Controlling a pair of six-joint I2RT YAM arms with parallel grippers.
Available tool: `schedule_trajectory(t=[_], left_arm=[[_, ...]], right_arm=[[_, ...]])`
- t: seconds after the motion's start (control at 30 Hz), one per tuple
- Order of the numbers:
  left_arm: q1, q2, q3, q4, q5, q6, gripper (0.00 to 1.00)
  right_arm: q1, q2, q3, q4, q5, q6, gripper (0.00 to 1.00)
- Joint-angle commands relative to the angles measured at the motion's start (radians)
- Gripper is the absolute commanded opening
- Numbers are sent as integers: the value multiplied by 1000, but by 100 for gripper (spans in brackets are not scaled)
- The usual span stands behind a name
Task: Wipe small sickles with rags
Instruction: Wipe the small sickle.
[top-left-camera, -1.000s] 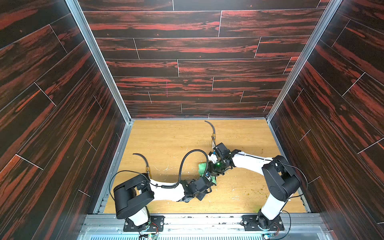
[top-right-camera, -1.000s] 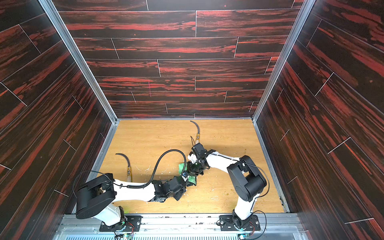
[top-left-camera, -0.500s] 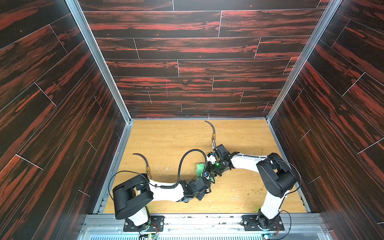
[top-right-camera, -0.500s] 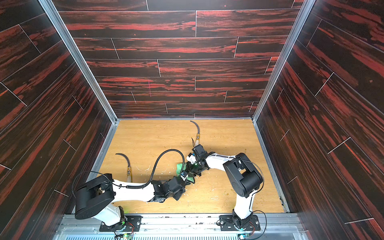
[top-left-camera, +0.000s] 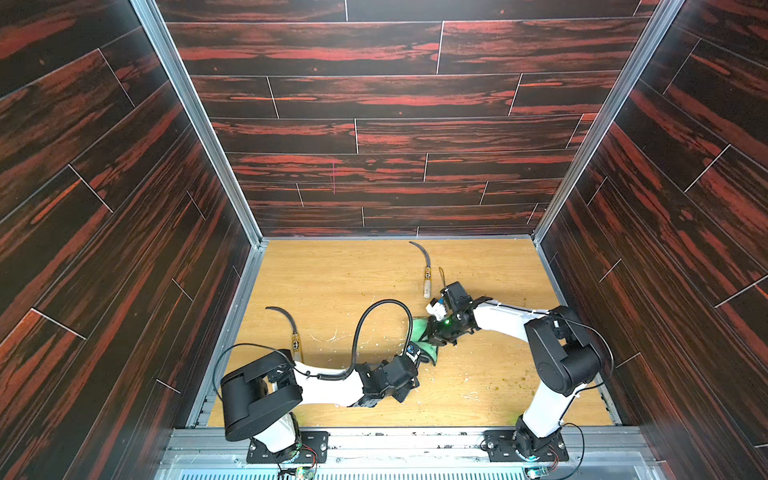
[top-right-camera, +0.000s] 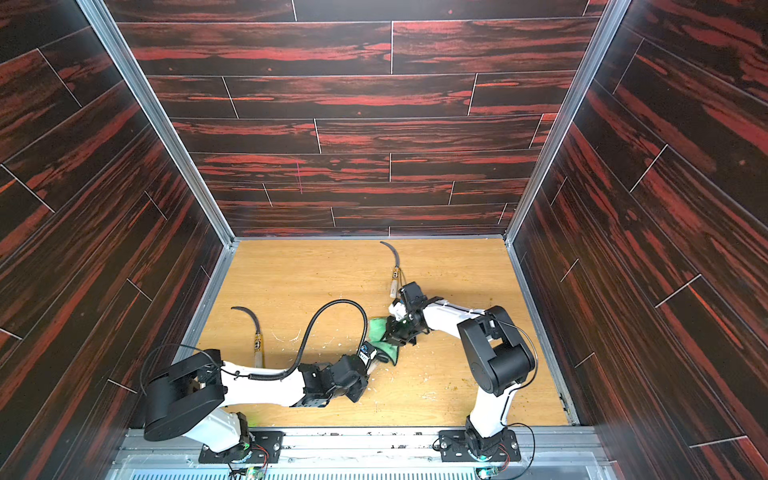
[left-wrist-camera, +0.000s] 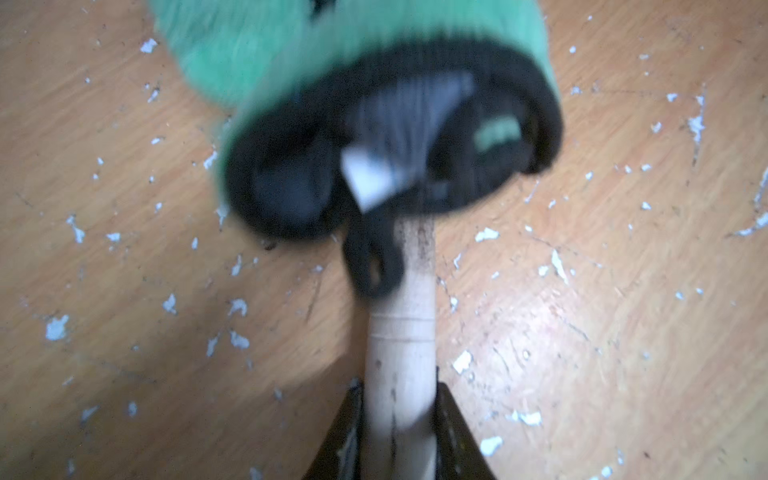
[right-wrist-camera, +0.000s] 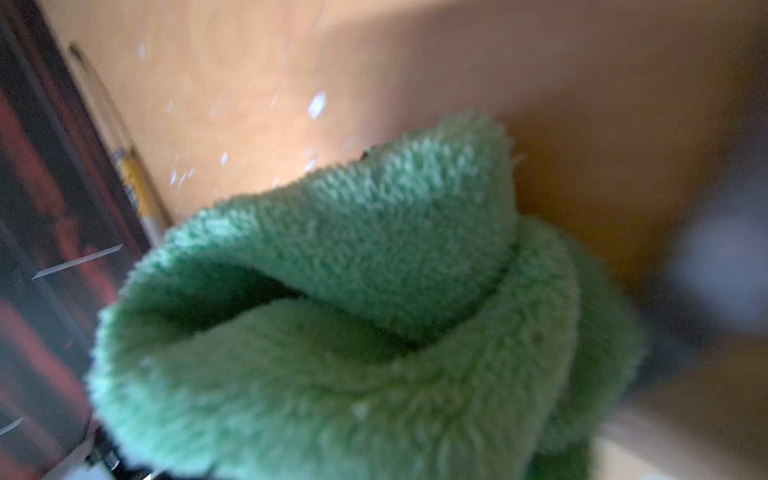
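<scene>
I see my left gripper (left-wrist-camera: 399, 409) held low, pinching a sickle (left-wrist-camera: 402, 332) handle. My right gripper (top-left-camera: 438, 338), elbow raised, clamps the rag (right-wrist-camera: 374, 340)

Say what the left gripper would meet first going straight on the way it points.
Probably the light green fluffy rag with dark edging, bunched ahead on the pale wooden sickle handle the left gripper holds.

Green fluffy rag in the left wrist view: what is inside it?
Into the green fluffy rag runs a pale wooden sickle handle, gripped by the left gripper. The blade is covered, so unseen.
</scene>
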Motion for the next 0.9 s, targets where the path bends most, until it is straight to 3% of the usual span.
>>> schedule_trajectory(t=[0.0, 0.17, 0.3, 0.43, 0.57, 0.67, 0.87], left_arm=[[13, -63, -30, -51, -76, -48, 0], [13, -56, -43, -42, -78, -56, 0], [15, -34, -33, -28, -71, -57, 0], [13, 5, -13, -13, -53, -52, 0], [13, 21, -9, -3, -29, -49, 0], [12, 8, -17, -3, -28, -50, 0], [13, -3, -3, -24, -52, -52, 0]], right_arm=[[-57, -3, 14, -155, 260, -79, 0], [-71, -50, 107, -192, 263, -116, 0], [-25, -126, 150, -251, 260, -134, 0], [29, -230, 136, -282, 250, -120, 0], [53, -307, 79, -231, 151, -87, 0], [56, -324, 41, -176, 93, -49, 0], [117, -270, 35, -170, 113, -30, 0]])
